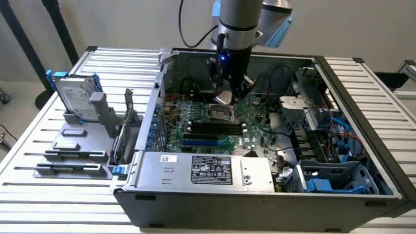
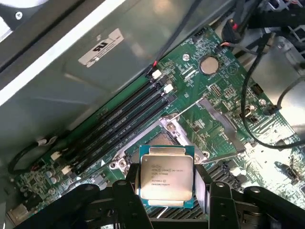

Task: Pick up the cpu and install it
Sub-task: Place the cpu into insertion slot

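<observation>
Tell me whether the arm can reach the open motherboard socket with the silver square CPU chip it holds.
Probably yes. The pincer, gripping the silver square CPU chip, hangs above the open grey socket; its metal load plate looks swung aside, and no cable crosses between.

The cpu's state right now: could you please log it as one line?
gripper: shut on cpu | place: over socket on motherboard | cpu: not yet seated

UL-like mark on white sticker (image 2: 101, 46), cpu (image 2: 166, 179) print too small to read, power-supply label (image 1: 211, 170) likewise
</observation>
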`<state>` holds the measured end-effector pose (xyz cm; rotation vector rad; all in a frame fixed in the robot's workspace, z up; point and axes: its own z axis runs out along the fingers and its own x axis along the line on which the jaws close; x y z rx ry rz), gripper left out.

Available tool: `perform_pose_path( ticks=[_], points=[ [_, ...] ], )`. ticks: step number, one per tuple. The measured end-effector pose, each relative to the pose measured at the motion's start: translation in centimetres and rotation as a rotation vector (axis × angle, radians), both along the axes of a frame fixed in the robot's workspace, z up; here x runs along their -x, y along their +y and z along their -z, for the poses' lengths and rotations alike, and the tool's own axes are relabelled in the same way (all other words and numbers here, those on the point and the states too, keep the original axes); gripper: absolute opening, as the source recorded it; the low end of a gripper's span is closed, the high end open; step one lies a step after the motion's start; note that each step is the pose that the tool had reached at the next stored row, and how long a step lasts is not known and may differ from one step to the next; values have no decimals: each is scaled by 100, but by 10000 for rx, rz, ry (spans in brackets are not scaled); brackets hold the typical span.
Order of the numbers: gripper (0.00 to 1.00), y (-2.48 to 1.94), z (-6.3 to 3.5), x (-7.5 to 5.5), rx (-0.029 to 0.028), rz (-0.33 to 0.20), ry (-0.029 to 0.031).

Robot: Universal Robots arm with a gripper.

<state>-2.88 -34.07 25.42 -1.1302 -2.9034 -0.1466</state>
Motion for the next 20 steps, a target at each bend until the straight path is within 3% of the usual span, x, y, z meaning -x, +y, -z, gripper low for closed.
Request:
perform_pose_path(
  ticks=[15, 20],
  points=[
    [55, 0, 129, 0, -1, 2674, 4],
    [55, 0, 142, 0, 9, 3349, 55]
  ],
)
